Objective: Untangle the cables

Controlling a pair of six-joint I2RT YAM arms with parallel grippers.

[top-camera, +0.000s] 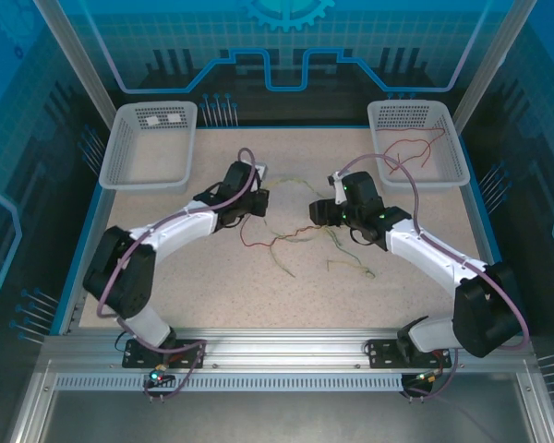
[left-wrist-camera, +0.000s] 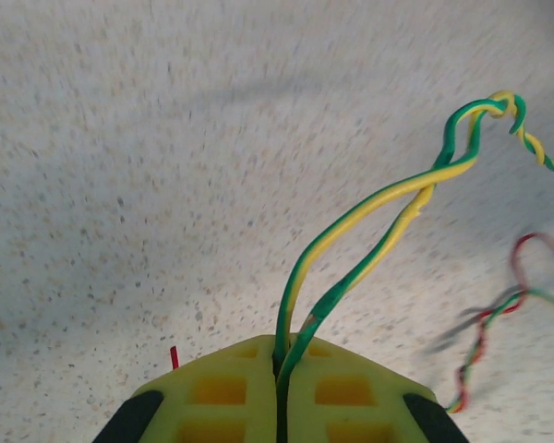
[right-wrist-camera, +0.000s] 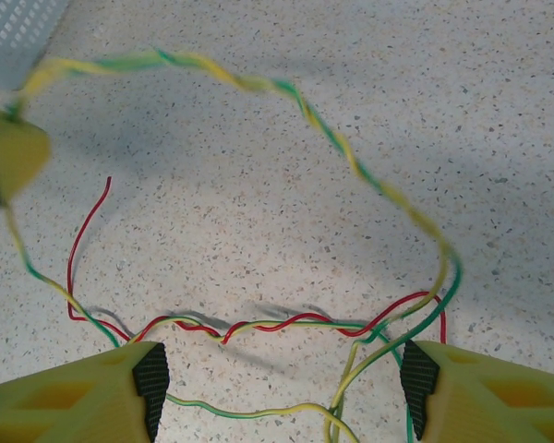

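My left gripper [left-wrist-camera: 284,367] is shut on two strands of a yellow-green cable [left-wrist-camera: 440,166] that rise from between its pads and twist together further out. From above, the left gripper [top-camera: 258,199] sits left of the tangle of cables [top-camera: 291,242] on the table's middle. The right gripper [top-camera: 321,211] hangs just right of it. In the right wrist view the right gripper [right-wrist-camera: 282,383] stands open above a red cable [right-wrist-camera: 277,325] twisted with a yellow-green one. A twisted yellow-green cable [right-wrist-camera: 258,85] arcs from the left gripper's finger [right-wrist-camera: 9,152] over to the right.
A white basket [top-camera: 116,152] stands at the back left with nothing in it. A second basket [top-camera: 455,148] at the back right holds a red cable [top-camera: 414,148]. Loose yellow-green strands [top-camera: 351,266] trail toward the near side of the table.
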